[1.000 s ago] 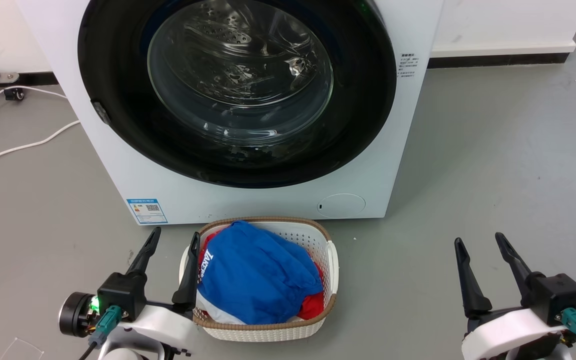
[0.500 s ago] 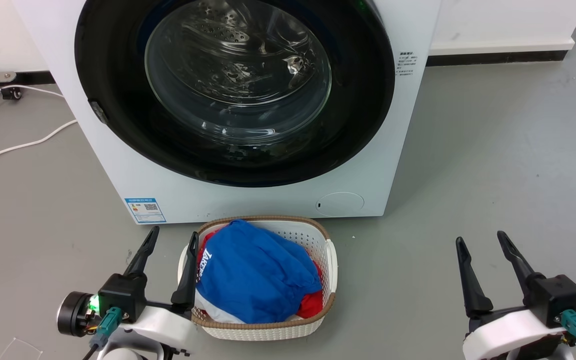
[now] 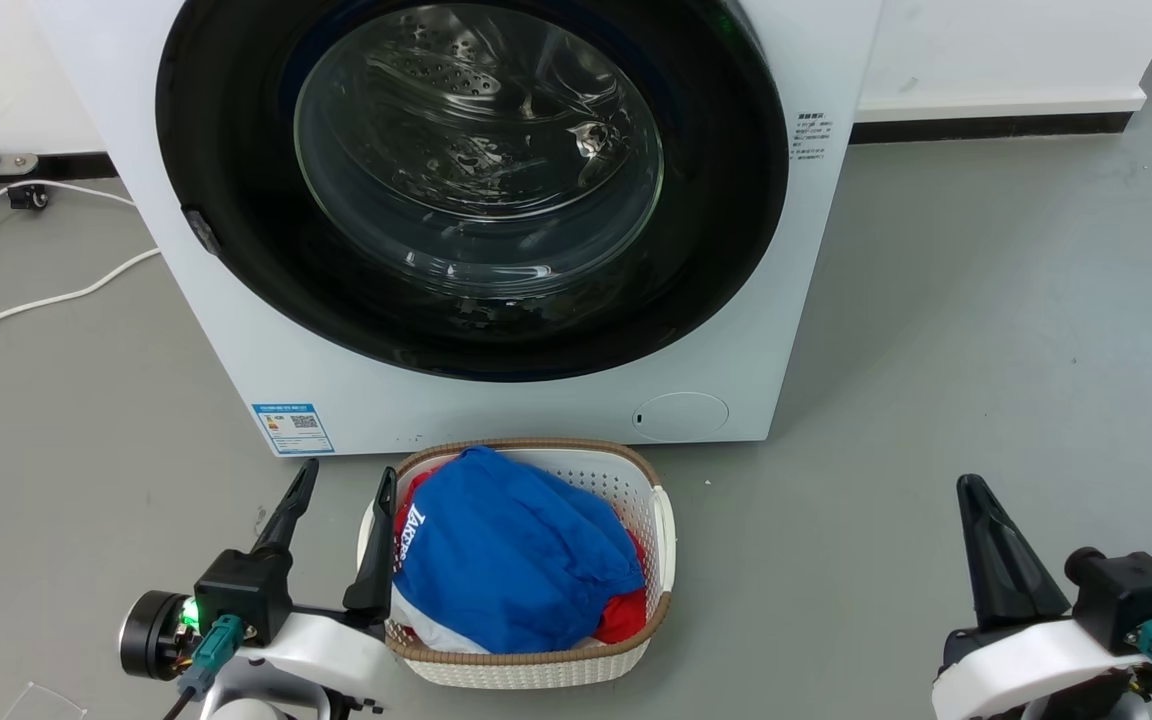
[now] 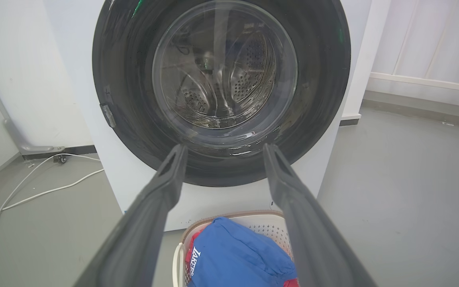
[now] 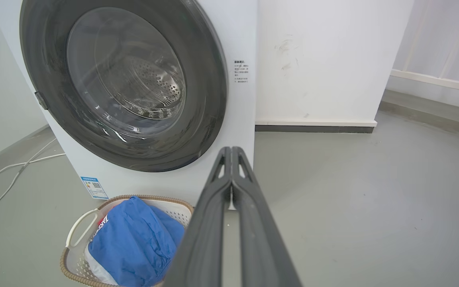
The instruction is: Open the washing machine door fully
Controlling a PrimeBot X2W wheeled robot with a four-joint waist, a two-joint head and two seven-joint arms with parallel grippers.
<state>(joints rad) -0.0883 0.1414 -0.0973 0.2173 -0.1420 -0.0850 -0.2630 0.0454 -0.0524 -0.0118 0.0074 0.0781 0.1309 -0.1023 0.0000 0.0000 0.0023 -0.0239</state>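
Washing machine door point(image 3: 726, 200) closed flush. Left claw point(image 3: 351, 472) spread wide, empty, beside laundry basket point(image 3: 662, 530); right claw point(image 3: 972, 490) pinched together, empty.

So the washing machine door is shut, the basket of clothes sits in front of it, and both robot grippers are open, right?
Not both. The right gripper is shut, its fingers pressed together, as the right wrist view shows. The left gripper is open, the washing machine door is shut, and the basket of clothes sits in front of it.
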